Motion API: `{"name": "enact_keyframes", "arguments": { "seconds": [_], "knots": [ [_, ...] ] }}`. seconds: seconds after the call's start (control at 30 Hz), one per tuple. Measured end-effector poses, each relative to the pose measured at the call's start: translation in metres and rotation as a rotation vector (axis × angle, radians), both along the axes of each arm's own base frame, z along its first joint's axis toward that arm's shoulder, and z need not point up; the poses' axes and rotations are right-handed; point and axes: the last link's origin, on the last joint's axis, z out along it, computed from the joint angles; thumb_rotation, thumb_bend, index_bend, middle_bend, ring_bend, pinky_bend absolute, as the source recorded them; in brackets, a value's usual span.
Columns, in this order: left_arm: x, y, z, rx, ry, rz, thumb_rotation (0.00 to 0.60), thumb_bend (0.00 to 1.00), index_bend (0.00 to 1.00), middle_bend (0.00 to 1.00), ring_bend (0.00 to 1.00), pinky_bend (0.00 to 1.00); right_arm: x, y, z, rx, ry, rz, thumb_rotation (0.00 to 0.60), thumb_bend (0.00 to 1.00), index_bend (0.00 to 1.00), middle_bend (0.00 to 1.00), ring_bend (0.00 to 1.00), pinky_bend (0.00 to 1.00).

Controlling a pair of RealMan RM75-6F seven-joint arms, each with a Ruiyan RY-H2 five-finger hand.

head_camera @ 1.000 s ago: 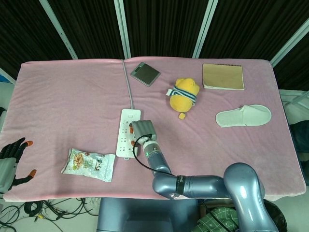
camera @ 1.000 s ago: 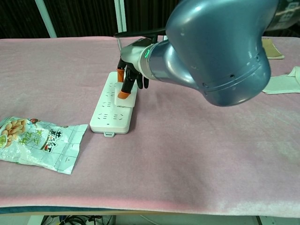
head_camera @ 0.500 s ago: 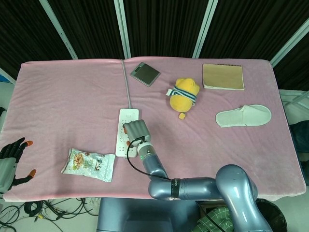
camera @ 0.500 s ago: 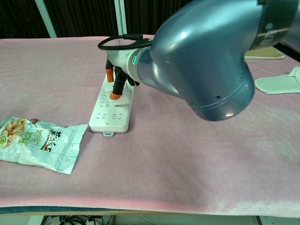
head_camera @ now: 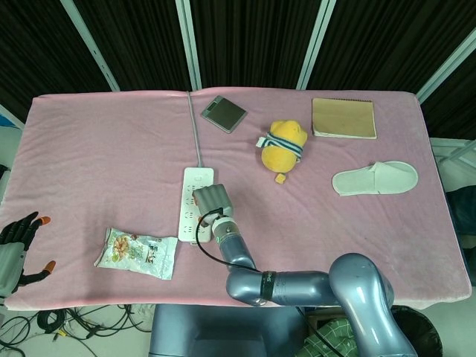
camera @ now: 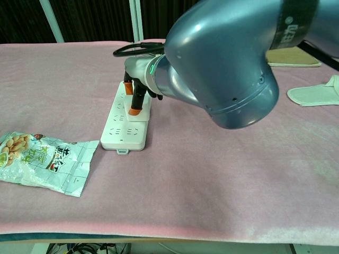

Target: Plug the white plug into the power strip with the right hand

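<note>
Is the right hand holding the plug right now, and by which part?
The right hand is on the white plug, its orange-tipped fingers pressing the plug's top, over the power strip. Whether it truly grips the plug's sides cannot be told.

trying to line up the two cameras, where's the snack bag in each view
Head view: the snack bag lies lower left on the pink cloth, left of the power strip's near end.
Chest view: the same bag sits at the left edge, partly cut off.
Shared landmark: the white power strip, just right of the bag in both.
</note>
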Motion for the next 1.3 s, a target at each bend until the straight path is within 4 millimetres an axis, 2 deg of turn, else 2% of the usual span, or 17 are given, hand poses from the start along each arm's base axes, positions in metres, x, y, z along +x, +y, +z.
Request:
{"name": "enact_keyframes", "arguments": {
  "seconds": [0.27, 0.7, 1.3],
  "knots": [
    [0.000, 0.000, 0.000, 0.000, 0.000, 0.002, 0.600, 0.28, 0.11, 0.01, 0.00, 0.00, -0.001, 0.001, -0.002, 0.001, -0.024, 0.011, 0.600, 0.53, 1.00, 0.89, 0.85, 0.63],
    [0.000, 0.000, 0.000, 0.000, -0.002, 0.003, 0.600, 0.28, 0.11, 0.01, 0.00, 0.00, -0.001, 0.001, -0.015, -0.015, -0.006, 0.043, 0.600, 0.55, 1.00, 0.90, 0.86, 0.63],
    [0.000, 0.000, 0.000, 0.001, 0.001, 0.001, 0.600, 0.28, 0.11, 0.01, 0.00, 0.00, -0.018, -0.005, -0.016, 0.043, -0.011, -0.018, 0.600, 0.61, 1.00, 0.93, 0.88, 0.66]
  ]
}}
